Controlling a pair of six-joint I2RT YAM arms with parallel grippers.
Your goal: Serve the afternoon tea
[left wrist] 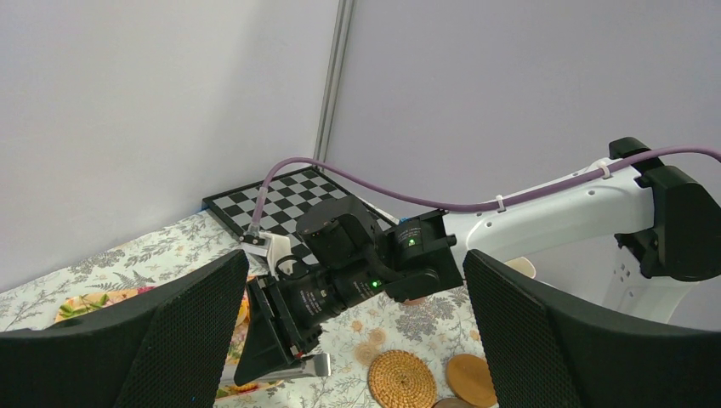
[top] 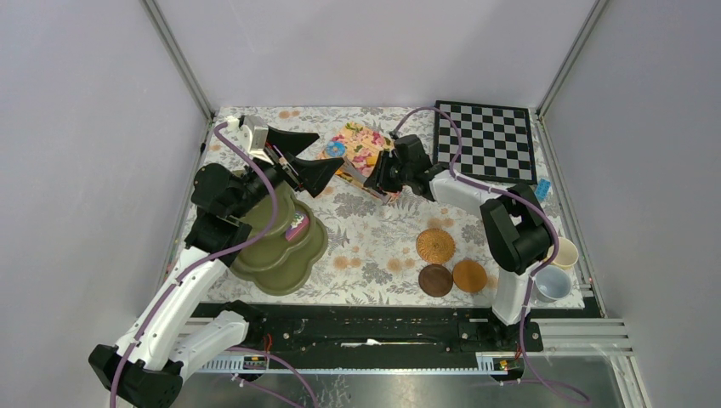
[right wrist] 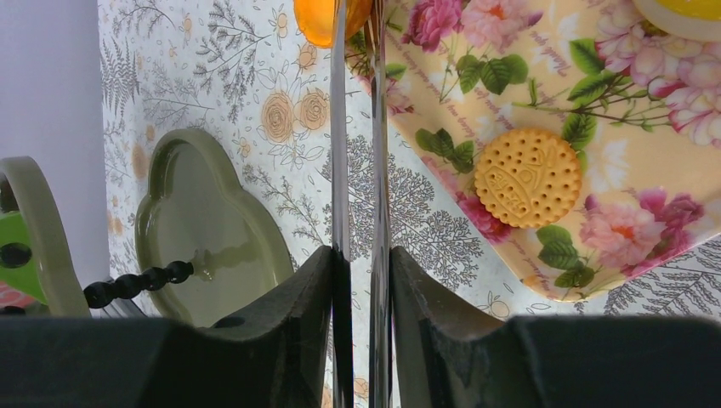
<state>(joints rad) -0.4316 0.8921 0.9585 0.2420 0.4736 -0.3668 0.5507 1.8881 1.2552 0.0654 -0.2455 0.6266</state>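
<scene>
Firstly, coasters (top: pixel 435 246): three round discs, one woven straw, one dark brown, one tan, clustered right of centre on the flowered cloth (top: pixel 366 246).
Mugs: two in view, yellow mug (top: pixel 564 252) and pale blue mug (top: pixel 553 283), at the right edge, partly behind the right arm.
Stand (top: pixel 285 255): one, olive-green, glossy, scalloped tiers; the left arm crosses over it.
Tray (right wrist: pixel 612 195): one, floral; holds a round dotted biscuit (right wrist: pixel 527 177) and an orange pastry (right wrist: pixel 327 17).
Right gripper (right wrist: pixel 361 263): clamped on the metal tongs (right wrist: pixel 379 170), blades reaching toward the orange pastry.
Left gripper (top: pixel 330 153): fingers wide apart, holding nothing, raised between stand and tray.
Chessboard (top: pixel 485 140): one, far right corner.
</scene>
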